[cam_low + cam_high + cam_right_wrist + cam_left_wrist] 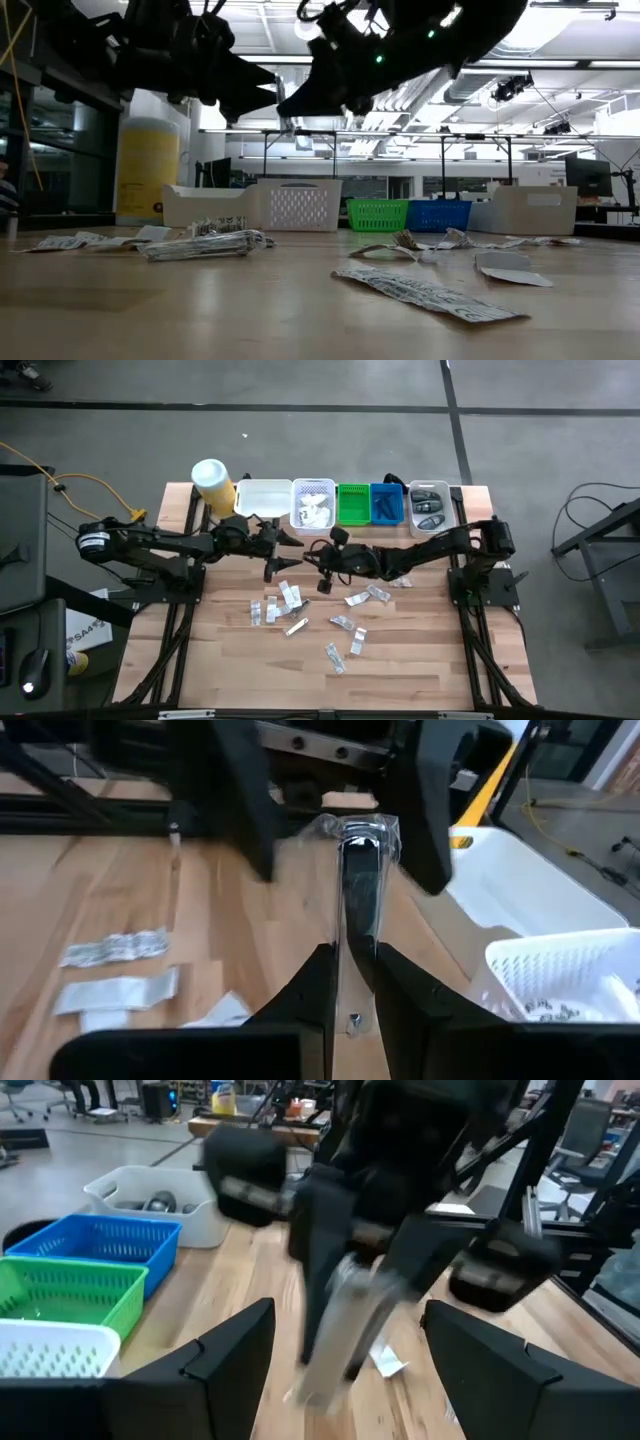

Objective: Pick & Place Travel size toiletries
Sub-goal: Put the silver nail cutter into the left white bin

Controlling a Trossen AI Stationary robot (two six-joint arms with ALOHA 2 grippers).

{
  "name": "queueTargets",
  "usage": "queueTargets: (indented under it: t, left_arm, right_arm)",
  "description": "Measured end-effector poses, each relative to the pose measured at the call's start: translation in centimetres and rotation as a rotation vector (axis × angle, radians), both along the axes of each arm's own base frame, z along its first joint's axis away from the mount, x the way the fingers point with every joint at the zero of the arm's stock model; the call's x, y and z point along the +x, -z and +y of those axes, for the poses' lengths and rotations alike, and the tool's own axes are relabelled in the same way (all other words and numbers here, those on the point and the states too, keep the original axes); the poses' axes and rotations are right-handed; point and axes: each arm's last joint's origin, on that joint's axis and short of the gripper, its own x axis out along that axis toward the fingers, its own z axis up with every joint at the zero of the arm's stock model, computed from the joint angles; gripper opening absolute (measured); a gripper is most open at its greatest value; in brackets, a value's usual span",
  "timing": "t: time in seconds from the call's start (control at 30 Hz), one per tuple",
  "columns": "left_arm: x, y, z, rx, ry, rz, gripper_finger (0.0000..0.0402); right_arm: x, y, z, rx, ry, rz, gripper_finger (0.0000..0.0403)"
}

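Note:
A clear plastic sachet (360,870) is held in the air by my right gripper (355,955), which reaches in from the table's right and is shut on it. My left gripper (348,1308) faces it from the table's left, open. Its two fingers (240,810) stand on either side of the sachet's far end; I cannot tell whether they touch it. Both grippers (285,552) (312,560) meet above the table, just in front of the white perforated basket (313,505). Several more sachets (290,605) lie flat on the wood. My right gripper pinches the sachet between its two fingers at the end nearest the wrist (356,945). The fingers lie along it, coming from the table's right. The rest of the sachet (345,1320) sticks out past the fingertips, slanting downward, lifted clear of the table.
A row of containers stands along the far edge: a yellow canister (213,482), a white tray (262,497), the white basket, a green basket (353,503), a blue basket (386,503) and a clear bin (432,507) with dark items. More sachets (350,630) are scattered mid-table.

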Motion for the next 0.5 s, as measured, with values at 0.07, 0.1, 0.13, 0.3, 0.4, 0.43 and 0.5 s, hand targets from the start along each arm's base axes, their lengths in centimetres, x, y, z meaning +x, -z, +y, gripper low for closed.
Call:
queueTargets:
  t: [0.07, 0.1, 0.13, 0.3, 0.4, 0.43, 0.5]
  left_arm:
    - [0.27, -0.15, 0.07, 0.001, 0.0, -0.004, 0.0257]
    - [0.28, -0.12, 0.07, 0.0, 0.003, -0.001, 0.0257]
    - [0.28, -0.12, 0.06, 0.0, 0.007, -0.002, 0.0257]
    - [0.28, -0.08, 0.05, -0.001, 0.01, 0.003, 0.0254]
    - [0.28, -0.07, 0.05, -0.001, 0.01, 0.004, 0.0232]
    - [0.28, -0.07, 0.05, -0.001, 0.01, 0.004, 0.0219]
    - [0.28, -0.08, 0.05, -0.001, 0.01, 0.003, 0.0186]
  right_arm:
    - [0.29, 0.38, -0.33, -0.008, -0.012, -0.013, 0.004]
    - [0.47, 0.55, -0.47, -0.009, -0.025, -0.027, 0.004]
    - [0.58, 0.63, -0.63, -0.007, -0.032, -0.039, 0.004]
    - [0.79, 0.66, -0.85, -0.005, -0.045, -0.071, 0.004]
    - [0.79, 0.67, -0.85, -0.003, -0.053, -0.071, 0.004]
    - [0.79, 0.66, -0.85, -0.003, -0.053, -0.072, 0.004]
    - [0.81, 0.6, -0.84, -0.002, -0.057, -0.078, 0.004]
